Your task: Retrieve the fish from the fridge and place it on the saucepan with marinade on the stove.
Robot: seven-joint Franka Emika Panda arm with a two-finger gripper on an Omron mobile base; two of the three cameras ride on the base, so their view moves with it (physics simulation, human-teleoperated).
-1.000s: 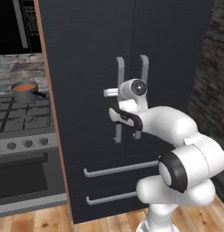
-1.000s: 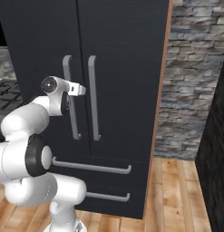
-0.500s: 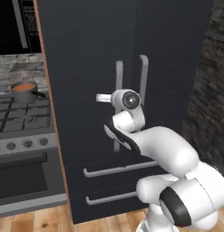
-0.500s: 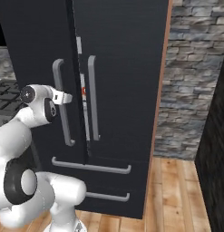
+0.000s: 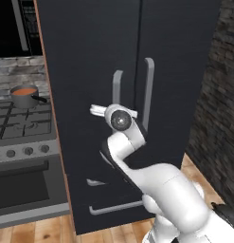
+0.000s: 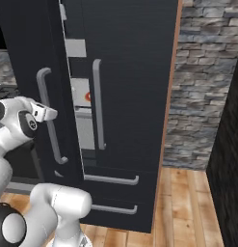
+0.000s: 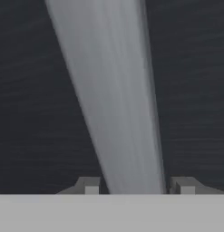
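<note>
The tall black double-door fridge (image 6: 130,72) stood only ajar, left of frame; the two-finger gripper (image 7: 136,188) straddled its long grey handle (image 7: 115,99), fingertips slightly apart; fish unfetched; the small grey saucepan (image 5: 24,96) waited upper left.

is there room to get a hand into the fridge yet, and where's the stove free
The fridge is ajar: a narrow gap between the left door and right door, tight for a hand. The tool crowds the left handle. On the stove, the grates in front of the saucepan are bare.
</note>
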